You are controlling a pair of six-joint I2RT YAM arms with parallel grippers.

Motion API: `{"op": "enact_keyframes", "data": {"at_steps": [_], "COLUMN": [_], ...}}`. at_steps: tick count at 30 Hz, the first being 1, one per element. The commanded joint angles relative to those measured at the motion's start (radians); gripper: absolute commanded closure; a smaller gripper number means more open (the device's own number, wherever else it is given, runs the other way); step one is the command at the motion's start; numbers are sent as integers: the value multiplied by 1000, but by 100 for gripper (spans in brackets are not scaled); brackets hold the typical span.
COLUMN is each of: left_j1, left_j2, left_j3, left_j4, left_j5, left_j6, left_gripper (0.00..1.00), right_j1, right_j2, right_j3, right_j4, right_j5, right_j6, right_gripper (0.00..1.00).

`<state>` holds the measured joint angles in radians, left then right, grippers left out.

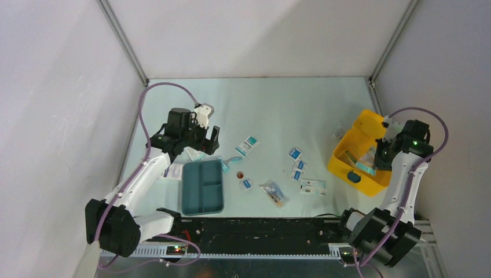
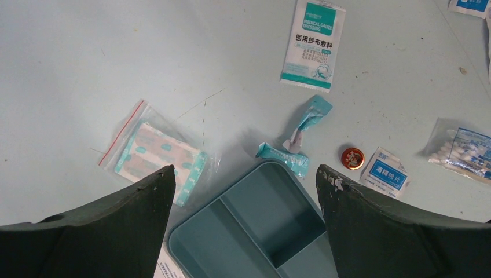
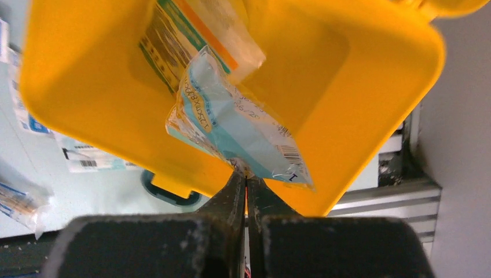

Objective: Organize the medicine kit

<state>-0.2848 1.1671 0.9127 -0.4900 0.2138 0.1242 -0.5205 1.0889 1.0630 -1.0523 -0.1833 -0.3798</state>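
In the top view, the yellow medicine kit [image 1: 354, 155] is seen open at the right side of the table [image 1: 278, 104], with the right gripper [image 1: 379, 157] held above it. The left gripper [image 1: 207, 143] is held over the far end of a teal divided tray [image 1: 202, 188] on the left. Small sachets are scattered between tray and kit.

In the left wrist view, the fingers [image 2: 133, 214] are spread wide with nothing between them but the tray's far corner below. A zip bag of plasters [image 2: 153, 152], a gauze dressing packet [image 2: 312, 43] and a small orange cap [image 2: 352, 157] are seen lying beyond.

In the right wrist view, the jaws are pressed together on the near edge of a clear packet [image 3: 231, 121], which is held over the kit's yellow interior.
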Motion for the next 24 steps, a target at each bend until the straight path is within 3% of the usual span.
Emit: {"op": "enact_keyframes", "data": {"at_steps": [1,13,19,24], "left_j1": [6,6,6,6], "left_j2": [-1,-25,-17,-18], "left_j3": [49,50,54,59], "left_j4": [1,-14,-13,-15], "left_j5": [20,9,9,12], "left_j6": [8,10,9,5], "left_gripper": [5,5,5,5], "right_j1": [-55,-73,-73,-69], "right_j2": [0,241,249,236], "right_j3": [-44,-64,-68,-68], "right_j4": [-8,116,186,189], "right_j5": [10,17,0,-13], "right_j6": [-40,4,38,69], "right_gripper": [100,100,92,55]}}
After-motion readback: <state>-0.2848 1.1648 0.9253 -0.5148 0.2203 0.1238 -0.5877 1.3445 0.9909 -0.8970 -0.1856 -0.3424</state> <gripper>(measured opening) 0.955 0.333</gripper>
